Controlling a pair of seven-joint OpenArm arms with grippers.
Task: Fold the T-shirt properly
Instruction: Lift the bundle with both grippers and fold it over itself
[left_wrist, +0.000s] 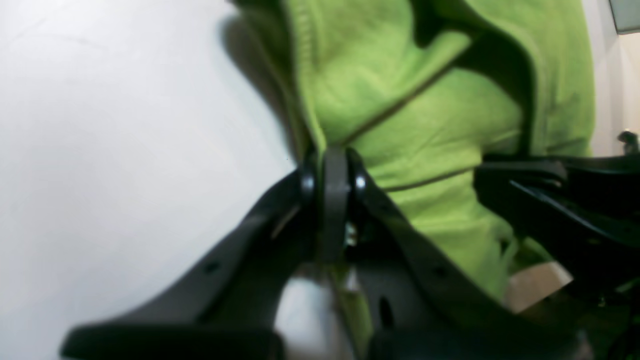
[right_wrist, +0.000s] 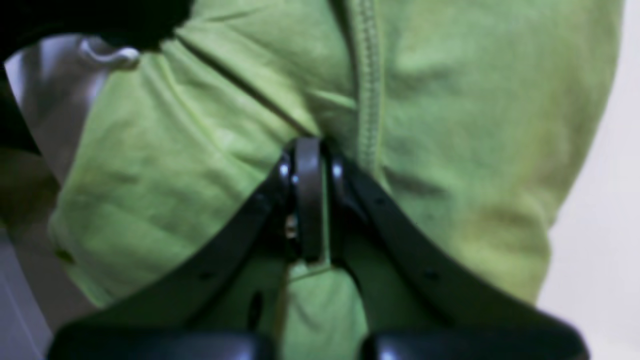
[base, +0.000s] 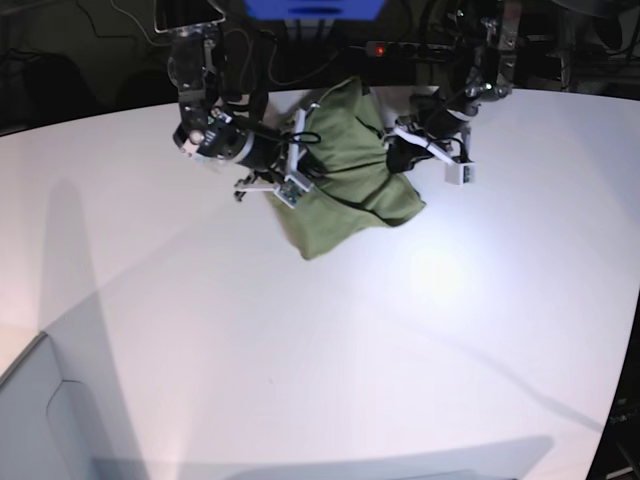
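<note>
The olive-green T-shirt (base: 345, 170) hangs bunched between my two grippers at the far middle of the white table (base: 320, 340). Its lower folds sag toward the tabletop. My right gripper (base: 300, 165) is shut on the shirt's left side. In the right wrist view its jaws (right_wrist: 309, 165) pinch cloth beside a stitched seam (right_wrist: 369, 85). My left gripper (base: 397, 150) is shut on the shirt's right side. In the left wrist view this gripper (left_wrist: 334, 165) clamps a hemmed edge of the T-shirt (left_wrist: 430, 125), with the other arm (left_wrist: 560, 200) close at the right.
Dark equipment and cables (base: 400, 40) line the table's far edge behind both arms. A blue panel (base: 315, 10) sits at the top middle. A grey surface (base: 30, 420) meets the table at the near left corner.
</note>
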